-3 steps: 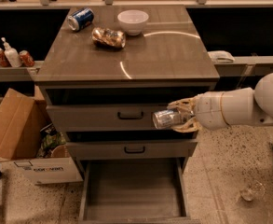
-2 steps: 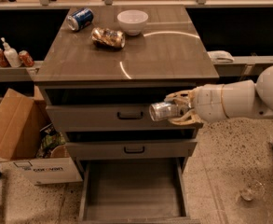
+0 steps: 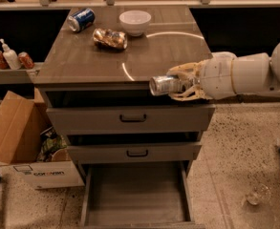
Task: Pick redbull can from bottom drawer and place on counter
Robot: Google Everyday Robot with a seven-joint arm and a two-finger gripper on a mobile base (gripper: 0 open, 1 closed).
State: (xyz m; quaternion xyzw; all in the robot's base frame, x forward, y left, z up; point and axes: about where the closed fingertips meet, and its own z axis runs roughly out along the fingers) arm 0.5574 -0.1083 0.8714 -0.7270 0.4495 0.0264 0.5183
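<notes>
The redbull can (image 3: 162, 85) is a slim silvery can lying sideways in my gripper (image 3: 182, 82). The gripper's pale fingers are shut around it. It hangs at the front right edge of the counter (image 3: 96, 56), about level with the counter top. My white arm reaches in from the right. The bottom drawer (image 3: 134, 199) is pulled out below, and its flat floor shows nothing on it.
On the counter's back part lie a blue soda can (image 3: 81, 19), a gold-brown foil snack bag (image 3: 110, 38) and a white bowl (image 3: 134, 22). Two shallower drawers with black handles (image 3: 133, 119) are slightly out. A cardboard box (image 3: 20, 142) stands at the left. A glass object (image 3: 258, 193) lies on the floor at the right.
My gripper has lifted the redbull can from in front of the top drawer up to the level of the counter's front edge.
</notes>
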